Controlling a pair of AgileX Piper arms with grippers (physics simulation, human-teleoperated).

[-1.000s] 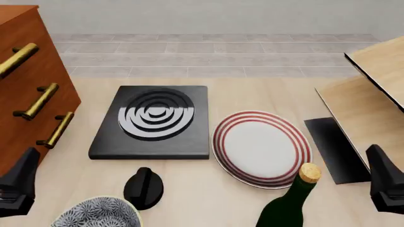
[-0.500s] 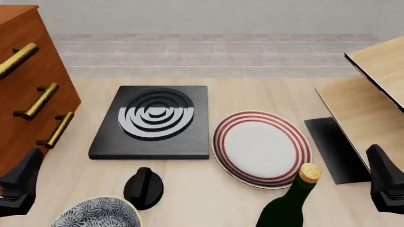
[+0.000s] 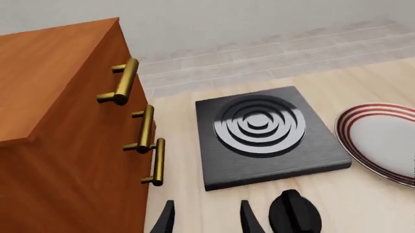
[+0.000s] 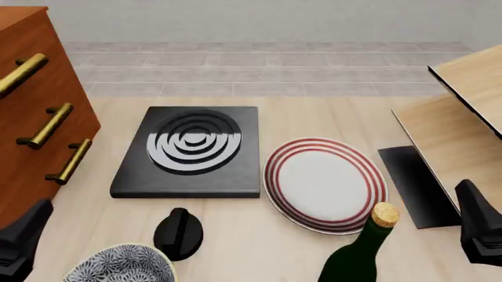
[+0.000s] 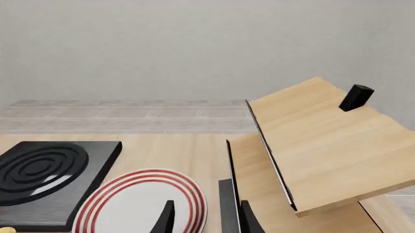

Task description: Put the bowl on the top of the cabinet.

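We find the bowl (image 4: 119, 265) on the desk (image 4: 330, 120) at the near edge, just beside a black knob-shaped object (image 4: 178, 233); the cabinet (image 4: 35, 111) stands at far left. The left gripper (image 3: 205, 218) and right gripper (image 5: 205, 218) each show fingers parted with nothing between them. A black ringed slab (image 4: 190, 150), red-ringed plate (image 4: 325, 183) and corked bottle (image 4: 362, 252) lie beyond.

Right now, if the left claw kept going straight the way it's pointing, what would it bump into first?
Probably the flat black square slab with grey concentric rings, lying ahead of the left gripper. The tall reddish-brown wooden cabinet stands off to one side, and the small black knob to the other. Depth is unclear, so this is a guess.
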